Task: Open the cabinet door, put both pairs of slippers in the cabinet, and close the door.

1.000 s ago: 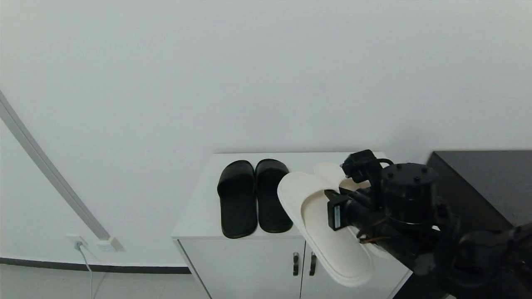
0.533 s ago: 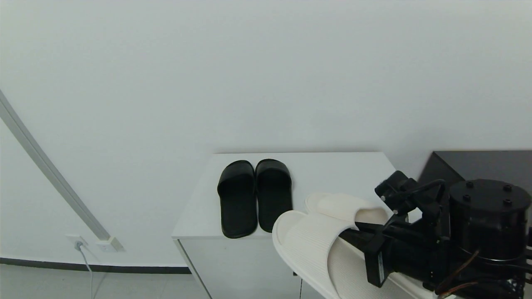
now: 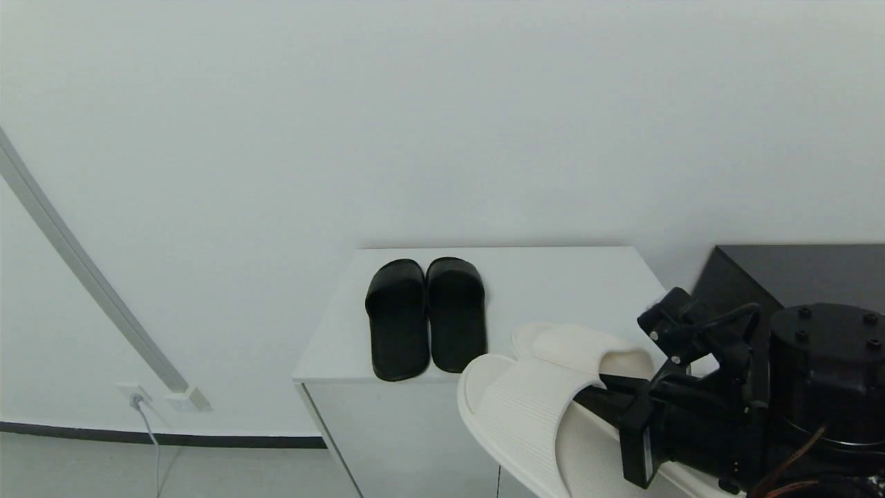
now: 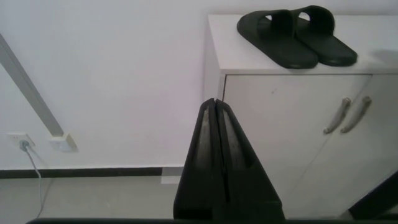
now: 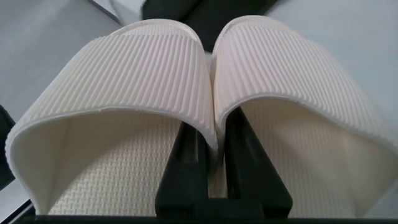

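Now we clamp the white slippers [image 3: 525, 408] in our right pincer [image 5: 214, 162], toes toward the front right corner of the cabinet [image 3: 567, 283]; our left pincer [image 4: 215, 104], clenched empty, faces the cabinet's left edge.

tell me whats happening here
The right gripper holds the white slippers, pinched together by their inner edges, in the air in front of the cabinet. The black slippers sit side by side on its top. The doors are shut. The left gripper is shut and empty, off to the cabinet's left.
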Robot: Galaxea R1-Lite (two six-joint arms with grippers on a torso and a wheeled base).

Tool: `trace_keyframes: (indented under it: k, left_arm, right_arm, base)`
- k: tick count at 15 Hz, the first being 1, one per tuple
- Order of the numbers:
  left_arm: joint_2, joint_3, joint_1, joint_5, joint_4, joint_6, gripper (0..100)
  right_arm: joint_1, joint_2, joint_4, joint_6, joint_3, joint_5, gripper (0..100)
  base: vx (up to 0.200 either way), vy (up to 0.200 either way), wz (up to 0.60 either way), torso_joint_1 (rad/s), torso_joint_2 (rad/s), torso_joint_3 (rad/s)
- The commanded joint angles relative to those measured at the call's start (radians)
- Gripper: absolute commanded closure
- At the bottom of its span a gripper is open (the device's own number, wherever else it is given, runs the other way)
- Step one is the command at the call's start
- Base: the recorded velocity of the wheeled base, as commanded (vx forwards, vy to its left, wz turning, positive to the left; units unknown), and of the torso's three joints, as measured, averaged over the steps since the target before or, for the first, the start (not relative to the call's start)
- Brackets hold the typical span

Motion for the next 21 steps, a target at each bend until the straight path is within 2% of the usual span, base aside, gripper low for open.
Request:
trace_keyframes:
  k: [1, 3, 9, 21]
  left_arm:
    - [0.001, -0.002, 0.000, 0.001, 0.000, 0.000, 100]
    - [0.001, 0.000, 0.000, 0.001, 0.000, 0.000, 100]
    - [0.001, 0.000, 0.000, 0.001, 0.000, 0.000, 100]
    - [0.001, 0.000, 0.000, 0.001, 0.000, 0.000, 100]
  right_arm:
    - [0.000, 0.001, -0.001, 0.000, 0.001, 0.000, 100]
    - [0.000, 0.003, 0.001, 0.000, 0.006, 0.000, 100]
    - [0.000, -0.005, -0.001, -0.003, 0.030, 0.032, 100]
    - [0.000, -0.002, -0.002, -0.013, 0.041, 0.034, 100]
  base:
    - [-0.200, 0.000, 0.00, -0.007, 0.00, 0.002]
    - [-0.200, 0.000, 0.00, -0.014, 0.00, 0.010]
    - [0.000, 0.000, 0.00, 0.000, 0.00, 0.000]
    - [0.000, 0.000, 0.00, -0.015, 0.03, 0.019]
